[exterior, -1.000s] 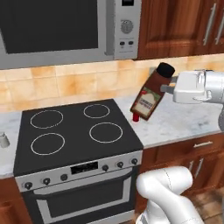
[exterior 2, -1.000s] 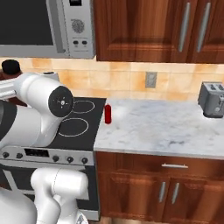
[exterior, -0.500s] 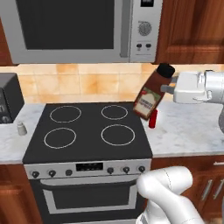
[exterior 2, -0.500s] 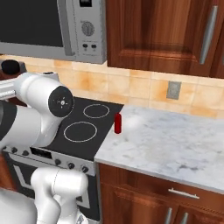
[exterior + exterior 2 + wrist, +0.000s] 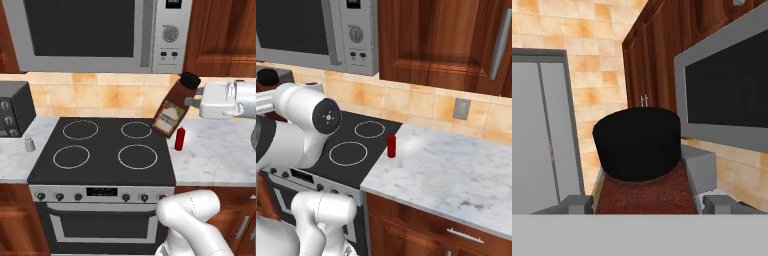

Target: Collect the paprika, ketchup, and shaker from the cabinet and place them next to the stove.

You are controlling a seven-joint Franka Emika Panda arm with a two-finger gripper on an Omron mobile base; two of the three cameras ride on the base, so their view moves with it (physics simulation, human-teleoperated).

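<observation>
My gripper (image 5: 192,101) is shut on the paprika (image 5: 170,112), a dark brown bottle with a black cap. It hangs tilted above the right rear corner of the stove (image 5: 101,150). In the hand view the black cap of the paprika (image 5: 637,143) sits between my fingertips (image 5: 573,204). The ketchup (image 5: 179,138), a slim red bottle, stands upright on the marble counter just right of the stove, and the ketchup (image 5: 391,145) appears again at the edge of the stove (image 5: 351,151). The shaker (image 5: 30,143) stands on the counter left of the stove.
A steel microwave (image 5: 95,35) hangs above the cooktop. A dark toaster oven (image 5: 14,109) sits at the back left. Wooden wall cabinets (image 5: 441,40) hang to the right, above the marble counter (image 5: 456,175). My own arm (image 5: 301,130) blocks the left of the right base view.
The base has turned left, so the whole scene shifted right in both base views and the stove now sits centred. The paprika stays held, tilted the same way.
</observation>
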